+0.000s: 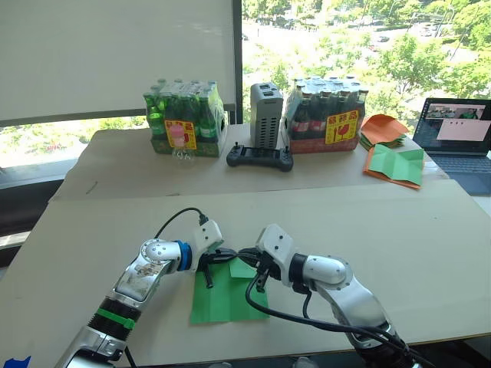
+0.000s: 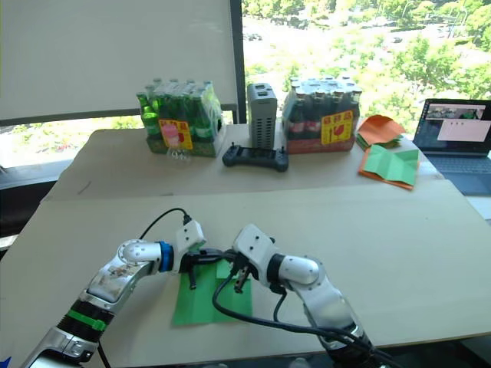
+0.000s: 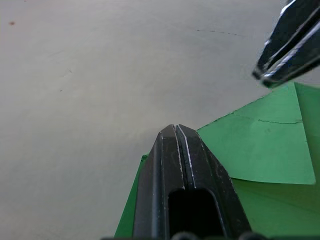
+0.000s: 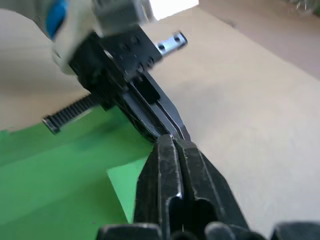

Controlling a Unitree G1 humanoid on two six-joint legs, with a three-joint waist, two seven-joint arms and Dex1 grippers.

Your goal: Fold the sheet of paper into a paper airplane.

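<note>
The sheet of paper (image 1: 222,300) is bright green and lies flat near the table's front edge, with its far right corner folded over into a small triangular flap (image 3: 260,145). My left gripper (image 1: 229,253) is shut, its tip resting at the sheet's far edge beside the flap. My right gripper (image 1: 247,255) is also shut and points toward the left one. The two tips almost meet over the flap. In the right wrist view, my own shut fingers (image 4: 172,150) sit just short of the left gripper's fingers (image 4: 150,107).
At the back stand a pack of green bottles (image 1: 184,119), a grey box (image 1: 265,115) and a pack of dark bottles (image 1: 324,115), with a black controller (image 1: 259,158) in front. Orange and green papers (image 1: 395,161) and a laptop (image 1: 456,142) sit at the far right.
</note>
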